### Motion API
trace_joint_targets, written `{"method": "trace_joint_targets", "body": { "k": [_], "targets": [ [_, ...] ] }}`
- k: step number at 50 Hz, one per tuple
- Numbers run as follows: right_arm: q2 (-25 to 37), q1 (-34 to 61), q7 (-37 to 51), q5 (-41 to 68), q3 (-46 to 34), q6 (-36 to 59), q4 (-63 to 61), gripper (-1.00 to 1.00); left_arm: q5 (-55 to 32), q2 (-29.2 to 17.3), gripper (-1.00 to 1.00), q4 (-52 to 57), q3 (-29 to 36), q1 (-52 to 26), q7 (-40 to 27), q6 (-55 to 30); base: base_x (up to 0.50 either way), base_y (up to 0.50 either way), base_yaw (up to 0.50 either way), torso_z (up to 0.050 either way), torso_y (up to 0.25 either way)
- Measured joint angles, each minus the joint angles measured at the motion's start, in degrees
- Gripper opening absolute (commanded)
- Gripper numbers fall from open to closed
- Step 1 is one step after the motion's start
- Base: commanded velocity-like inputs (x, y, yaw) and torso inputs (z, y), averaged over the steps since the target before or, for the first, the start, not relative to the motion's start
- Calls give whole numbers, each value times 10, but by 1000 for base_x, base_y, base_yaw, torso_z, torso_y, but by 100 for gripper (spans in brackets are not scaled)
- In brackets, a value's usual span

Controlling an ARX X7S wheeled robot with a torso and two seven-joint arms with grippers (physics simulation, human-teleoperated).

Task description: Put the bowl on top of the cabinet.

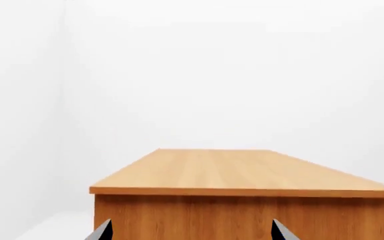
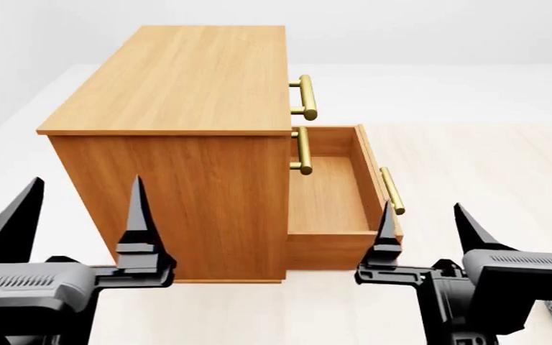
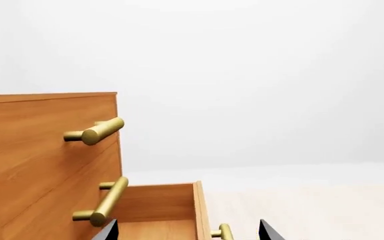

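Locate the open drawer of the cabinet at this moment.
In the head view the bottom drawer is pulled out from the cabinet, toward the right, just beyond the right gripper; it looks empty.

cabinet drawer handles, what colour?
Brass-gold, on the orange-brown cabinet. The handles show best in the right wrist view.

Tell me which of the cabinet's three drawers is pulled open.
The bottom drawer: it juts out from the cabinet with its empty inside showing. The two drawers above sit shut, flush with the front, only their brass handles protruding.
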Motion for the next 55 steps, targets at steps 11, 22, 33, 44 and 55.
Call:
{"method": "trace_joint_targets", "body": {
  "k": [11, 22, 33, 44, 55],
  "targets": [
    [17, 12, 18, 18, 29, 41, -16, 100, -18, -23, 100, 1, 7, -1, -26, 13, 0, 0, 0, 0, 0],
    [37, 19, 34, 39, 70, 78, -26, 100, -30, -43, 100, 1, 12, -1, -47, 24, 0, 0, 0, 0, 0],
    [57, 21, 49, 65, 121, 113, -34, 100, -35, -55, 100, -2, 20, -2, -60, 33, 0, 0, 0, 0, 0],
    [78, 24, 64, 87, 164, 151, -37, 100, -39, -65, 100, -4, 27, -2, -71, 41, 0, 0, 0, 0, 0],
    [105, 33, 58, 91, 188, 165, -10, 100, -43, -73, 100, -6, 34, -2, -80, 48, 0, 0, 0, 0, 0]
  ]
}}
